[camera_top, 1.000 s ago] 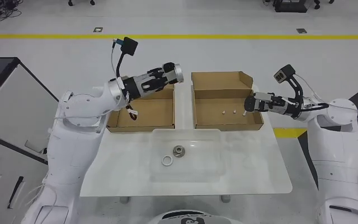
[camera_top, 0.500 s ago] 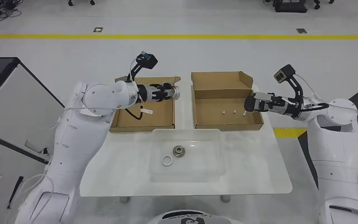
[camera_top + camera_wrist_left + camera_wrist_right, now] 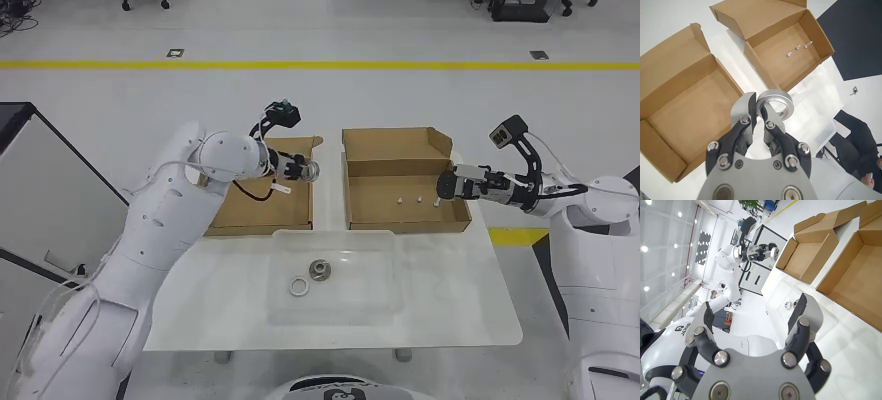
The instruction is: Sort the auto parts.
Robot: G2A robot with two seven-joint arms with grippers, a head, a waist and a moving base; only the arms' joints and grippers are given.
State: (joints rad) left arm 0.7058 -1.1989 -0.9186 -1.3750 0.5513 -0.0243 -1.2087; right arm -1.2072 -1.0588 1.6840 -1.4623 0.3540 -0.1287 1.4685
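Note:
My left gripper [image 3: 758, 111] is shut on the rim of a silver metal ring [image 3: 775, 106]. In the top view that ring [image 3: 313, 170] hangs above the right wall of the left cardboard box [image 3: 270, 212]. The right cardboard box [image 3: 400, 176] holds three small bolts [image 3: 415, 200]. A white ring [image 3: 298, 287] and a grey hub [image 3: 320, 268] lie in the clear tray [image 3: 350, 300]. My right gripper [image 3: 447, 186] stands open with nothing in it at the right box's right wall; its fingers [image 3: 800, 306] are spread wide.
Both boxes stand side by side at the table's far edge with a narrow gap between them. A dark-framed cabinet [image 3: 30, 190] stands left of the table. White tabletop [image 3: 460, 290] lies bare right of the tray.
The left arm has swung its elbow up and round, and its gripper with the ring has come down from the left box's far corner to its right wall. The right arm has kept still.

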